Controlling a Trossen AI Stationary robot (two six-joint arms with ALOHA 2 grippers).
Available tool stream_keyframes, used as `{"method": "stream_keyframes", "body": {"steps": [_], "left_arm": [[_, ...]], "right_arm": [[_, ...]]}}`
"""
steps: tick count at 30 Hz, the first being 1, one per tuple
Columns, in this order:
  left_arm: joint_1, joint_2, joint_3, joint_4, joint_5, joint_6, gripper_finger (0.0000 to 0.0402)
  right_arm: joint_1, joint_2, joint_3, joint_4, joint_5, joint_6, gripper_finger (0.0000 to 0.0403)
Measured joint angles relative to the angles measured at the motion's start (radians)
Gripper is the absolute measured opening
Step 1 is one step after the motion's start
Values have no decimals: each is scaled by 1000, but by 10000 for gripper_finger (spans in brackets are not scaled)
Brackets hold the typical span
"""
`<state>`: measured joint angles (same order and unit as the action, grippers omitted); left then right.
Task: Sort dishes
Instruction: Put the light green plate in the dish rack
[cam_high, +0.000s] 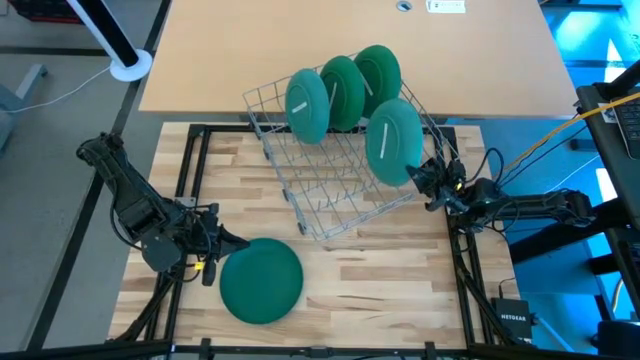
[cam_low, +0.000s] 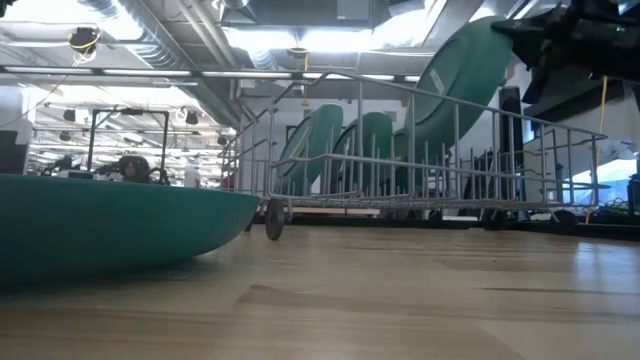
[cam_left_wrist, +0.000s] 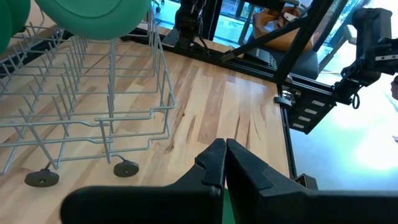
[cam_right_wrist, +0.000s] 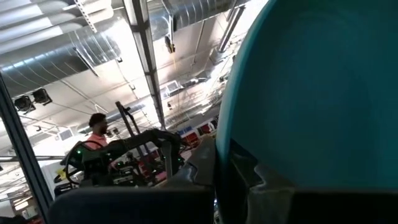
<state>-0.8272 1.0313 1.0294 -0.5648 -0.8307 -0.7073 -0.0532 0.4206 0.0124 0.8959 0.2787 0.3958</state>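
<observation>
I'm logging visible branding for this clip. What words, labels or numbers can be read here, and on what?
"NETGEAR": on the small black box at the table's right front corner, high view.
White label on the far tan desk: too small to read.
Nothing readable on the plates or the rack.

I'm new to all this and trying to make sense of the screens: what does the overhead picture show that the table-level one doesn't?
Only the high view shows both arms whole: the left hand shut and empty beside the flat plate, the right hand shut on the tilted plate.

Only the low view shows the room's ceiling pipes and the rack's feet.

Both show the wire rack with three plates standing in it.
</observation>
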Motion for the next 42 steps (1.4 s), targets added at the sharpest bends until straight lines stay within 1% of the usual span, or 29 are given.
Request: {"method": "stream_keyframes", "body": {"steps": [3,6,10,15,19,25,36,42], "left_arm": [[0,0,0,0,0,0,4],[0,0,0,0,0,0,4],[0,0,0,0,0,0,4],[0,0,0,0,0,0,4],[0,0,0,0,0,0,4],[0,0,0,0,0,0,4],[0,0,0,0,0,0,4],[0,0,0,0,0,0,4]], "right_arm": [[0,0,0,-11,3,11,9],[0,0,0,-37,27,20,9],[0,0,-1,-64,27,21,9],[0,0,-1,-134,25,35,9],[1,1,-2,-232,34,82,14],[1,-2,-2,-286,46,94,16],[0,2,-2,-321,58,76,72],[0,1,-2,-332,76,76,125]]}}
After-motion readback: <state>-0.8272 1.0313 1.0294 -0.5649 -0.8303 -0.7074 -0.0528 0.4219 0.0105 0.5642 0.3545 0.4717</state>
